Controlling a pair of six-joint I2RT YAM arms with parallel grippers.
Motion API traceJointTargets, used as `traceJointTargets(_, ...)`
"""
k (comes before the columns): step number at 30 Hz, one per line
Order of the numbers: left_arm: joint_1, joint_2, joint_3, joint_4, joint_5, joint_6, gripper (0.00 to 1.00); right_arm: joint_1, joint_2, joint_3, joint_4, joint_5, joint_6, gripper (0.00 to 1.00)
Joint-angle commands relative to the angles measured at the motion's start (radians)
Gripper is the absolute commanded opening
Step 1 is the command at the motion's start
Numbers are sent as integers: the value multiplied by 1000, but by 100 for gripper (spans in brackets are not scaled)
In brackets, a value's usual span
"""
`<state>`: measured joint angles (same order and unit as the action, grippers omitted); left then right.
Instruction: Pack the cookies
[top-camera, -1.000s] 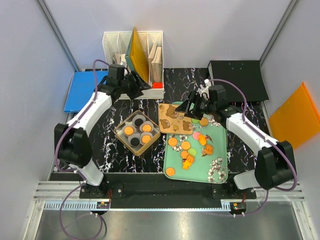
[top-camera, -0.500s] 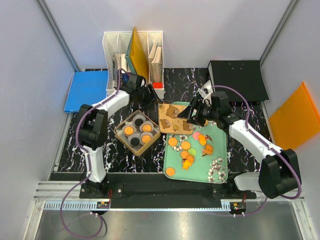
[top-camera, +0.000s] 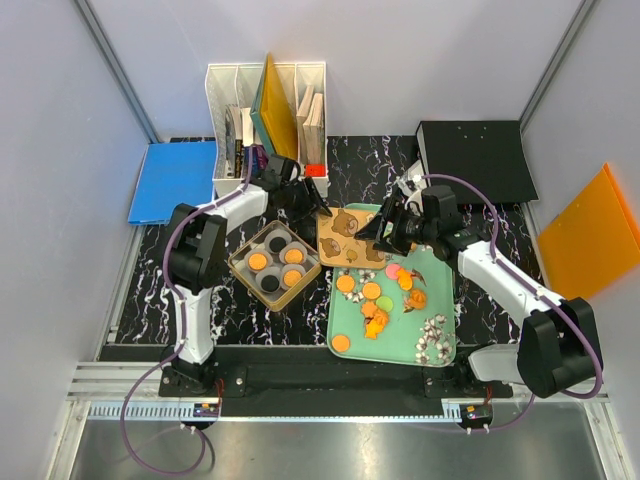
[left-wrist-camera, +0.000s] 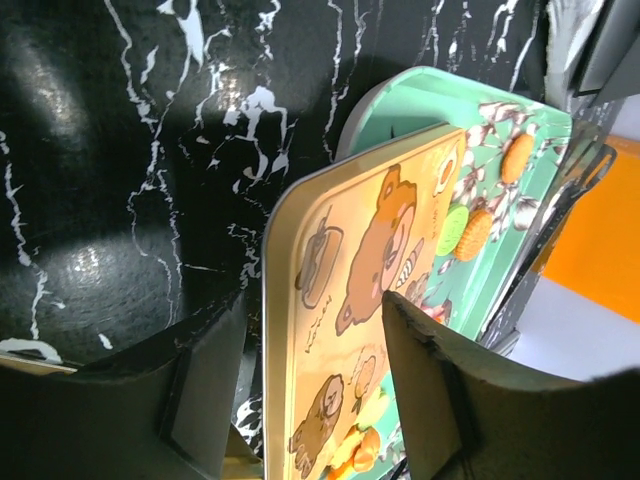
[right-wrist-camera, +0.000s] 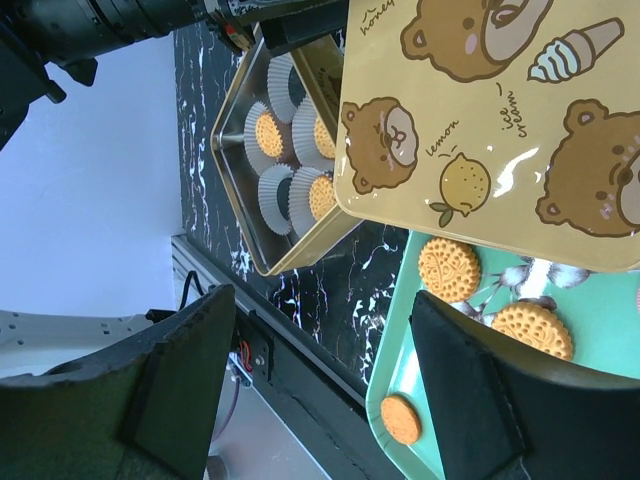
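The cookies lie on a mint-green tray (top-camera: 400, 338): orange ones (top-camera: 345, 283), plus pink and green ones (top-camera: 392, 270). A gold tin (top-camera: 243, 278) holds white paper cups with orange and black cookies (top-camera: 258, 262). A yellow bear-print lid (top-camera: 350, 238) rests on the tray's far end. My left gripper (top-camera: 312, 207) is open, its jaws either side of the lid's left edge (left-wrist-camera: 300, 330). My right gripper (top-camera: 380, 232) is open and empty above the lid; its view shows the lid (right-wrist-camera: 490, 120), the tin (right-wrist-camera: 240, 215) and tray cookies (right-wrist-camera: 448, 268).
A white file holder (top-camera: 268, 110) with books stands at the back. A blue folder (top-camera: 170, 180) lies at the back left, a black folder (top-camera: 470, 160) at the back right, and an orange folder (top-camera: 590, 230) at the far right.
My left arm has swung from the file holder forward and right to the lid's left edge. My right gripper has shifted slightly over the lid.
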<state>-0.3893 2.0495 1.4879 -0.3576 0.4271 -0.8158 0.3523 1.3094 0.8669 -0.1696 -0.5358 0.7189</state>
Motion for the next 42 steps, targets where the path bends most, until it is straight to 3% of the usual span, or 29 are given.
traceJointTargets(1, -2, 9, -21, 84, 64, -9, 55, -4, -13, -5, 12, -29, -16, 79)
traceJointTargets(12, -2, 14, -75, 170, 159, -13, 38, -6, 14, 0, 15, -38, -24, 79)
traceJointTargets(19, 0, 0, -97, 215, 199, -28, 18, -6, 22, 3, 15, -41, -26, 79)
traceJointTargets(29, 12, -95, -127, 354, 263, -120, 0, -6, 13, 21, 13, -53, -24, 78)
traceJointTargets(42, 89, -437, -308, 509, 211, -232, 0, -6, 1, 61, 13, -70, -21, 78)
